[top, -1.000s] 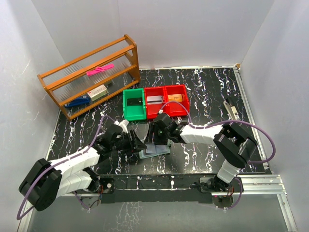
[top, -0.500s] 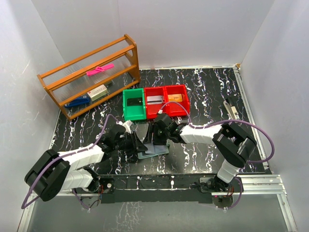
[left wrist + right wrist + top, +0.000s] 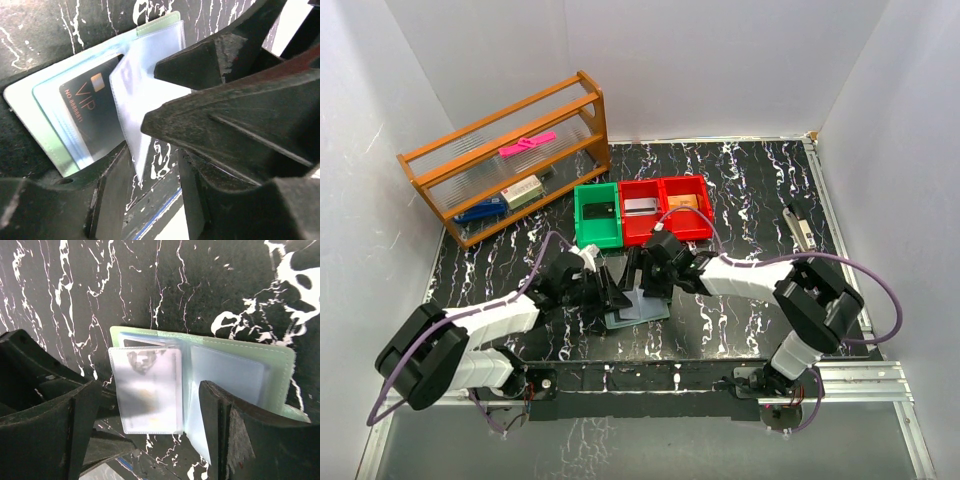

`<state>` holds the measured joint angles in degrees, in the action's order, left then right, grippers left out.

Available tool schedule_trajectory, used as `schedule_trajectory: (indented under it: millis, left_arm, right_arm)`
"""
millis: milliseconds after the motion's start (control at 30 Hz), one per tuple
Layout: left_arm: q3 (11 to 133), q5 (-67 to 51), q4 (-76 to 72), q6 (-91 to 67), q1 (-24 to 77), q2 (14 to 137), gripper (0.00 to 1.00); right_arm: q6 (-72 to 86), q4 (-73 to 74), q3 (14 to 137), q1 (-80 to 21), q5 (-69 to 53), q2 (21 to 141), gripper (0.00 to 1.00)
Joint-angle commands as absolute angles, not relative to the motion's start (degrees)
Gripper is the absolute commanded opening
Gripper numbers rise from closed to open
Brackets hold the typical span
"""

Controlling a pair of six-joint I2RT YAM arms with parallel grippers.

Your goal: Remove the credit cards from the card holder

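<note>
The card holder (image 3: 235,370) lies open and flat on the black, white-veined desk (image 3: 750,190), close to the middle of its near edge. It is a slim rectangle with pale green edging and cloudy blue-grey pockets inside. One clear sleeve (image 3: 145,95), thin glossy plastic with rounded corners, stands tilted up from the spine. In the right wrist view something pale with a blurred dark mark shows through it. On the leaf beneath it, a matt black card (image 3: 92,107) printed "VIP", with a small gold chip, sits in its pocket. The left gripper (image 3: 613,297) has its blocky black fingers narrowly apart; the sleeve's free edge hangs in the gap, with desk showing beside it. The right gripper (image 3: 147,405) is spread wide over the holder, holding nothing, one fingertip overlapping the other leaf
</note>
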<state>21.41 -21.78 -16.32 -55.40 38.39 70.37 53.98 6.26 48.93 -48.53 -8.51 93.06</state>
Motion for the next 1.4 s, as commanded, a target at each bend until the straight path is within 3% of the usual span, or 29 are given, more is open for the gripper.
schedule_trajectory:
  millis: [0, 167, 833, 1200, 1367]
  left_arm:
    - [24.93, -23.84, -17.37, -54.16, 38.58, 72.23, 0.45]
    - [26.01, -25.9, -18.68, -54.13, 38.74, 75.11, 0.57]
    - [34.55, -27.42, -17.5, -53.0, 43.34, 82.6, 0.73]
    - [37.67, -23.91, -10.51, -50.6, 44.12, 80.75, 0.77]
    - [35.29, -18.77, -5.82, -50.19, 44.1, 74.7, 0.76]
  right_arm:
    - [53.93, 8.42, 48.74, -48.11, -5.8, 88.0, 0.79]
    - [54.56, 11.85, 47.92, -47.46, -0.49, 84.02, 0.8]
    - [60.49, 12.34, 36.88, -42.41, 5.65, 68.37, 0.82]
    - [60.67, 10.4, 35.17, -41.21, 3.21, 66.56, 0.82]
    - [59.76, 5.63, 33.6, -40.97, -1.01, 65.54, 0.75]
